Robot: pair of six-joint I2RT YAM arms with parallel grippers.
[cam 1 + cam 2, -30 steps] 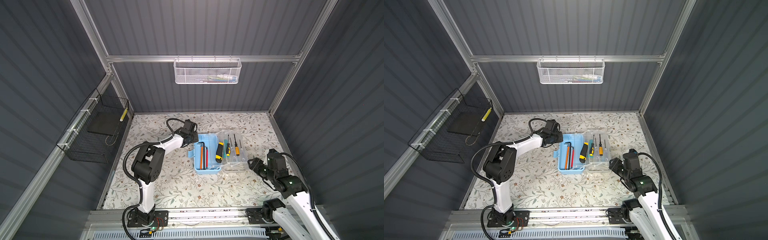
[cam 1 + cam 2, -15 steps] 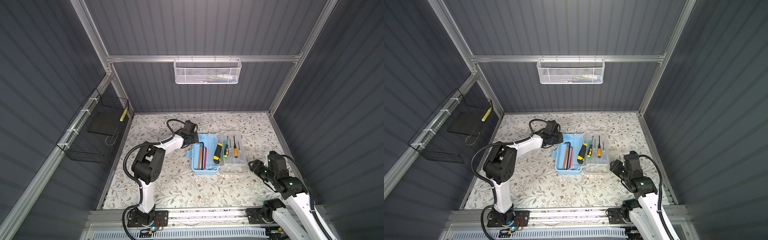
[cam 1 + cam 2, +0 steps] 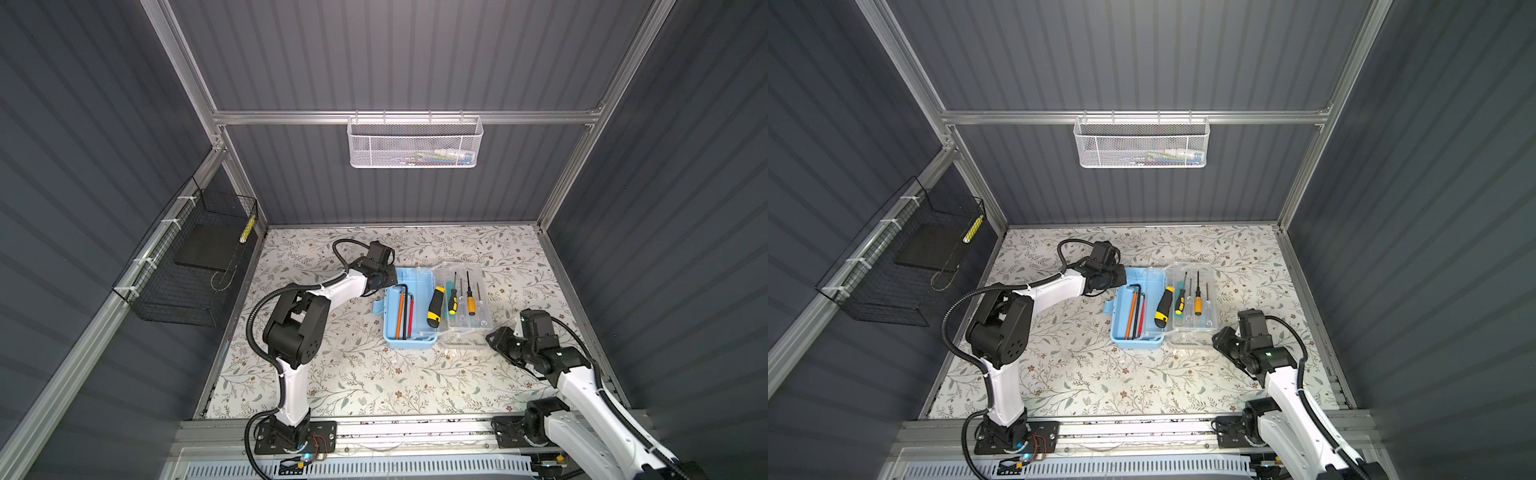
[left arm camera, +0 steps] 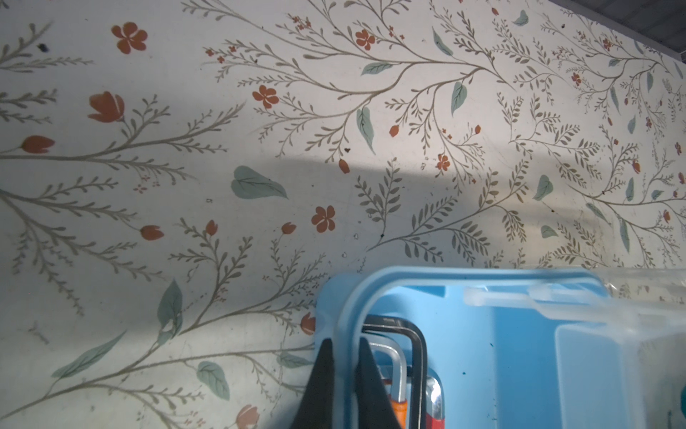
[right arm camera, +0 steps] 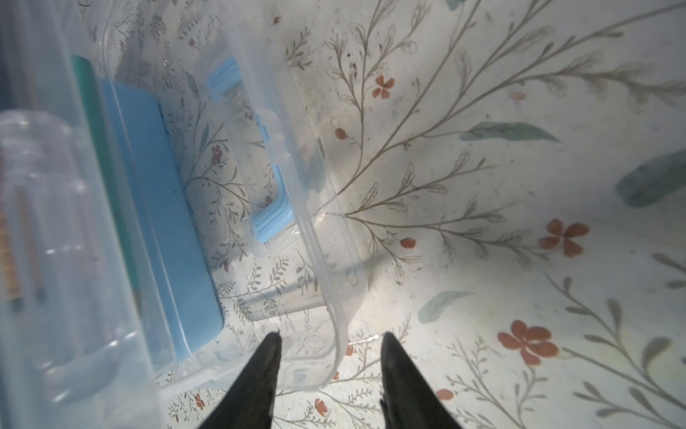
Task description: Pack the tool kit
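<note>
Box (image 3: 409, 343): far-left rim clenched by left fingers (image 4: 321, 382).
Lid (image 5: 326, 267): corner between parted right fingers (image 5: 260, 379), ungripped.
Risk: closing off-centre lets it slip, jolting screwdrivers (image 3: 470, 305).

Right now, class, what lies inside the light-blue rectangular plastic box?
In the box, black, orange and red L-shaped hex keys lie lengthwise, a yellow-black utility knife beside them. The left tool, shut on the rim, covers the far corner from above.

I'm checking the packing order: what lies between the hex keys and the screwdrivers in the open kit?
The yellow-black utility knife lies between the hex keys and the screwdrivers; both top views show it.
</note>
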